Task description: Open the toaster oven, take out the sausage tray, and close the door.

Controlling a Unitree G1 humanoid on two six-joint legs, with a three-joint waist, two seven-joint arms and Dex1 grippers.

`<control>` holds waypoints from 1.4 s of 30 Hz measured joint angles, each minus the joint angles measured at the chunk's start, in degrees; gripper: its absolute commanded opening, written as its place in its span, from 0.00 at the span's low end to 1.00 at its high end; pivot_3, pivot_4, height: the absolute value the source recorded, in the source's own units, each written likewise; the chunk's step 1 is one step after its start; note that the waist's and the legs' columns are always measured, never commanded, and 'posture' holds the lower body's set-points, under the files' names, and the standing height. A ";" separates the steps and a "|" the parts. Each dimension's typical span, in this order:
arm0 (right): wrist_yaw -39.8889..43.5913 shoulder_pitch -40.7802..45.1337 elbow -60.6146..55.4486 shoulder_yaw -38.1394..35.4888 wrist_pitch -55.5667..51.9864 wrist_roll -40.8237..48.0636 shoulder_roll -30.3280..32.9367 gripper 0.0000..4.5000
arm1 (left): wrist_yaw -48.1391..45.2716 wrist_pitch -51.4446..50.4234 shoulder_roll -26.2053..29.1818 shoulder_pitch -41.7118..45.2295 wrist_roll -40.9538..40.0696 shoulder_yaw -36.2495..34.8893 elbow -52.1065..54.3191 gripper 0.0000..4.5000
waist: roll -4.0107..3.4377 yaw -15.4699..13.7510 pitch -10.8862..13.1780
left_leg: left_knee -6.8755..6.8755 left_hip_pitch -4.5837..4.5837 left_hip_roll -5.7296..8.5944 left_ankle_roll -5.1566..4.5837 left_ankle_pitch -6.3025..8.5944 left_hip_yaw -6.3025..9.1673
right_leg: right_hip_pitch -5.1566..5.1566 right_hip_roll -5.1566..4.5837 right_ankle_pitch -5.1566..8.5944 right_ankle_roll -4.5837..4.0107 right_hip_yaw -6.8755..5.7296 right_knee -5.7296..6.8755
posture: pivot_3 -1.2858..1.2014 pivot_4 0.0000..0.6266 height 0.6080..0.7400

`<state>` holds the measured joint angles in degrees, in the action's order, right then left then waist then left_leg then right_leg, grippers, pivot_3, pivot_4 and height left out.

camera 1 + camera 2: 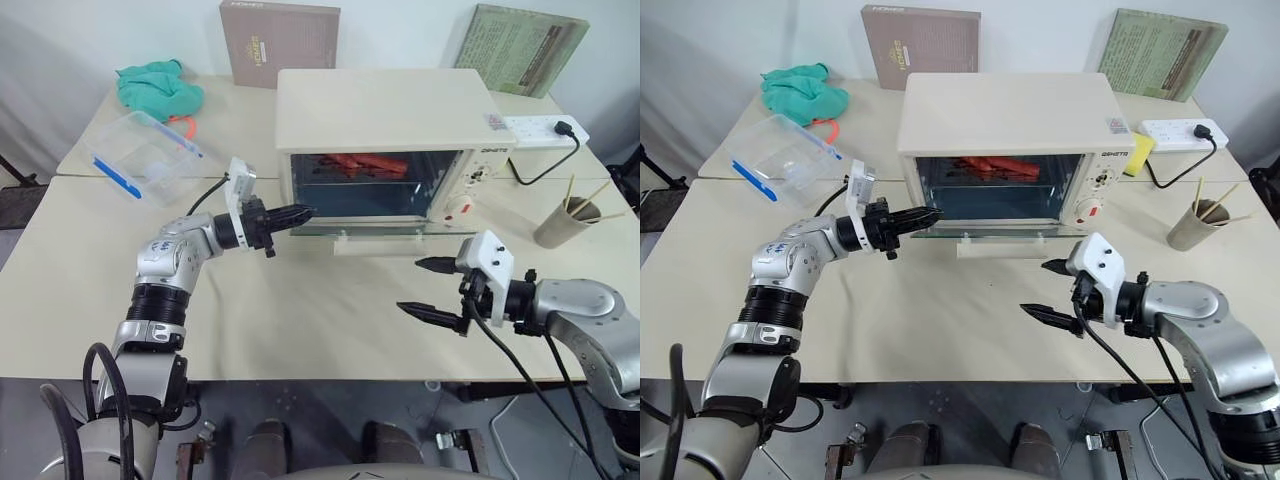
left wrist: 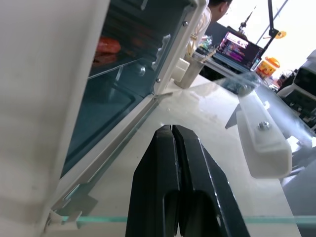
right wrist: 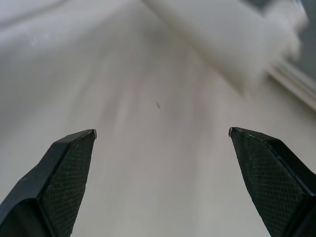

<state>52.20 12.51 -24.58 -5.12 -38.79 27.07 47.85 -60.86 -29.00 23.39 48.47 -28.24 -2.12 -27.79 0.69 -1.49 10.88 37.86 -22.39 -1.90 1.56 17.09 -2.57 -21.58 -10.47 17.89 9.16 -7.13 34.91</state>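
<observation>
The cream toaster oven stands at the table's middle back. Its glass door is folded only partly down, the bar handle toward me. Inside, on the upper rack, sits the sausage tray with red sausages. My left gripper is shut and empty, held level at the left front corner of the oven, its tips just above the door's left edge. My right gripper stands wide open and empty over the bare table, in front of the handle's right end.
A clear plastic box with blue clips and a green cloth lie at the back left. A power strip and a paper cup with sticks are right of the oven. Two books lean on the wall.
</observation>
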 measured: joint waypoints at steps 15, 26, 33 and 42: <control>6.87 -4.97 7.72 -8.93 4.39 -4.40 16.16 1.00 | -4.28 -0.27 0.59 -1.13 2.29 2.80 0.44 0.01 | 0.02 -0.05 0.01 | 0.06 -0.01 0.00 -0.05 0.03 -0.02 | 0.01 -0.01 0.00 0.00 0.02 -0.01 | 0.52 0.24 1.00; 7.77 5.82 12.57 -10.36 7.29 -4.35 18.52 1.00 | -8.68 -0.43 4.28 -1.08 9.70 10.80 0.25 0.01 | 0.02 0.11 0.02 | 0.07 -0.01 -0.01 -0.05 0.03 -0.02 | 0.01 -0.01 0.00 0.00 0.02 0.00 | 0.52 0.24 1.00; 2.19 12.58 4.11 -3.58 1.10 0.31 8.78 1.00 | -10.04 2.31 4.43 -1.54 12.36 12.76 0.83 0.01 | 0.04 -0.02 0.01 | 0.13 -0.02 0.00 -0.05 0.04 -0.01 | 0.01 -0.03 0.00 0.00 0.03 0.05 | 0.52 0.24 1.00; -8.85 18.90 0.15 16.72 4.06 -13.90 -2.80 1.00 | -9.82 3.61 6.22 -4.56 12.81 11.76 5.10 0.01 | 0.05 0.46 -0.01 | 0.12 0.00 0.00 -0.06 0.05 -0.03 | -0.03 -0.03 0.00 0.01 0.07 0.13 | 0.52 0.24 1.00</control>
<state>43.35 31.41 -24.44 11.60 -34.73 13.16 45.05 -70.68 -25.39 29.61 43.91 -15.42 9.65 -22.70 0.74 -1.03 10.87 37.98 -22.39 -1.90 1.50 17.14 -2.60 -21.61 -10.51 17.89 9.17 -7.06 35.04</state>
